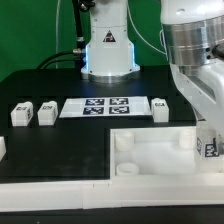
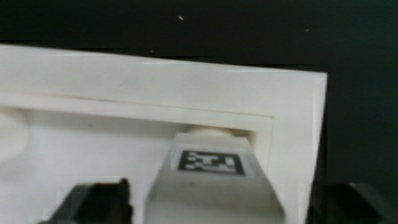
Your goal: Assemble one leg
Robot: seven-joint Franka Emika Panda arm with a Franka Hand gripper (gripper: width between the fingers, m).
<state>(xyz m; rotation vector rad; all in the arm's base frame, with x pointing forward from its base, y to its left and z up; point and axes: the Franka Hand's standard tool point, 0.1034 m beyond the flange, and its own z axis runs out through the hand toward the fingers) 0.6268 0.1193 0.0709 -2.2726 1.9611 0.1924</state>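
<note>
My gripper (image 1: pixel 207 133) is at the exterior view's right, over the right corner of the large white tray-like piece (image 1: pixel 150 160). It is open around one leg (image 1: pixel 211 149), a small white post with a square tag. In the wrist view the leg (image 2: pixel 210 185) stands between the two dark fingers (image 2: pixel 98 205), with the gripper (image 2: pixel 222 207) around it. The leg's far end meets a round corner socket (image 2: pixel 214 130) of the tray piece (image 2: pixel 107 90). Three more legs lie on the black table: two at the left (image 1: pixel 20 114) (image 1: pixel 46 112) and one near the middle (image 1: pixel 161 108).
The marker board (image 1: pixel 105 106) lies flat between the loose legs. The robot base (image 1: pixel 108 50) stands behind it. A small white piece (image 1: pixel 2 150) shows at the left edge. The table's front edge runs just below the tray piece.
</note>
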